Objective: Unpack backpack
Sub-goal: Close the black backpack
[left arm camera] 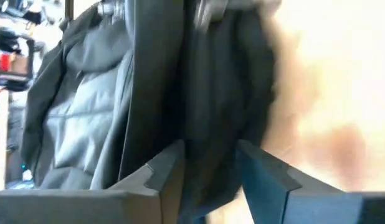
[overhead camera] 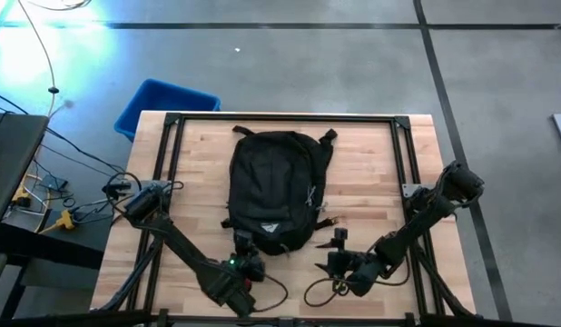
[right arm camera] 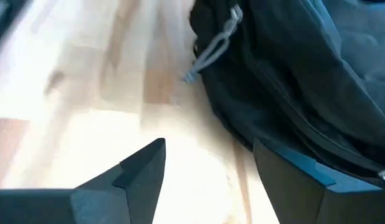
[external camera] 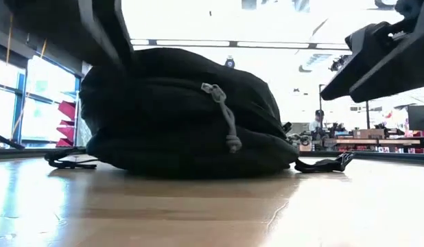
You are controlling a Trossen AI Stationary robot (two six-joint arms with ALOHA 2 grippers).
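The black backpack point(overhead camera: 276, 191) lies flat in the middle of the table, its straps trailing at the far end and the right side. It fills the low view point(external camera: 184, 116), with a grey zipper cord point(external camera: 226, 113) hanging down its side. My left gripper point(overhead camera: 244, 243) is at the pack's near left corner. It is open, and dark fabric point(left arm camera: 211, 124) shows in the gap between its fingers point(left arm camera: 208, 180). My right gripper point(overhead camera: 338, 241) is open and hovers over bare wood just right of the pack's near end point(right arm camera: 208, 168). The same cord point(right arm camera: 211, 46) lies ahead of it. My left gripper comes at the backpack's near left corner point(left arm camera: 208, 146) at a downward slant from the table's near side. One finger stands on each side of a ridge of dark fabric. I cannot tell whether the fingers touch it.
A blue bin point(overhead camera: 167, 104) stands on the floor past the table's far left corner. A black frame point(overhead camera: 280, 118) runs along the table's far, left and right edges. A strap end with a buckle point(overhead camera: 330, 221) lies right of the pack. A looped cable point(overhead camera: 321, 291) lies near the front edge.
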